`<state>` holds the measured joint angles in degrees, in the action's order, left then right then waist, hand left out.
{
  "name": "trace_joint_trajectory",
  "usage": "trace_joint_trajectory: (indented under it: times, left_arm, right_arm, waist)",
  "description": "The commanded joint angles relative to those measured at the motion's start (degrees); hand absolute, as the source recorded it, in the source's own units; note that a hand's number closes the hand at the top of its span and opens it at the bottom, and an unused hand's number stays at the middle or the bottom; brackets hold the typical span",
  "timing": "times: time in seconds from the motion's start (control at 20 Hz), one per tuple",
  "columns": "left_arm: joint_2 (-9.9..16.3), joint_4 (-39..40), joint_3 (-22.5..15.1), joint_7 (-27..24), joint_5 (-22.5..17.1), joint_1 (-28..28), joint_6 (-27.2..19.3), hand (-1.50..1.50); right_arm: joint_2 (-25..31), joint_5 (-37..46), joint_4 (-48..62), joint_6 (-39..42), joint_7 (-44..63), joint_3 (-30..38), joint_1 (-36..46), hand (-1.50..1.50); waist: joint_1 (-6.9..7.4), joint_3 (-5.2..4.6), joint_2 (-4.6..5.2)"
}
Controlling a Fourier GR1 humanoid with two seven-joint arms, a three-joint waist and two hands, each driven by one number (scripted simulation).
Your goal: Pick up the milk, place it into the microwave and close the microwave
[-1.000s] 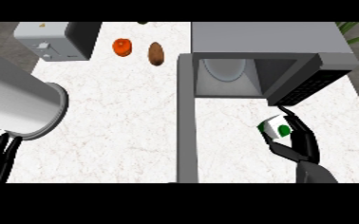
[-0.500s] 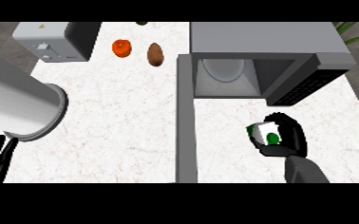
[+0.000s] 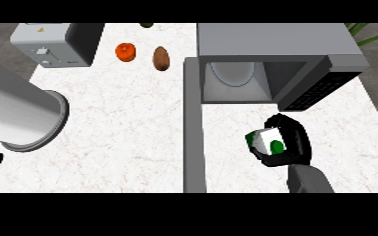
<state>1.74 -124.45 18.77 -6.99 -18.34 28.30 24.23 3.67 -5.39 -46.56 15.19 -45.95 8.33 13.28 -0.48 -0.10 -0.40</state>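
Note:
The milk [image 3: 266,140] is a small white carton with green marks, held above the counter in front of the microwave [image 3: 262,45]. My right hand [image 3: 291,142] is curled round it from the right and hides part of it. The microwave stands at the back right with its cavity [image 3: 235,80] showing a round glass plate inside. Its door [image 3: 192,125] swings out to the left and runs down toward the front edge. A large grey cylinder on the counter fills the left edge; the left hand does not show.
A toaster [image 3: 55,45] stands at the back left. An orange fruit [image 3: 126,51] and a brown oval item [image 3: 161,58] lie behind the middle of the white counter [image 3: 118,145]. A green plant [image 3: 365,32] pokes in at the far right.
My right hand has carried the milk leftward and a little toward me, and turned so the carton's green face points more to the left.

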Motion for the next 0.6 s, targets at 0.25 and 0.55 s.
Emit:
trace_joint_trajectory:
  times: [0.25,0.55]
  left_arm:
    - [-1.2,1.8,0.8,-3.1,0.7,2.6,4.0,-1.5]
    - [-1.7,2.2,2.3,-4.7,-1.4,4.9,6.3,-1.5]
  right_arm:
    - [-3.6,-0.9,-36.6,-6.3,16.1,-12.4,-19.6,1.5]
    - [-3.7,-5.4,-45.5,-21.5,23.1,-26.0,-22.5,1.5]
  waist:
    - [-0.39,-0.04,-0.1]
    - [0.81,0.07,0.23]
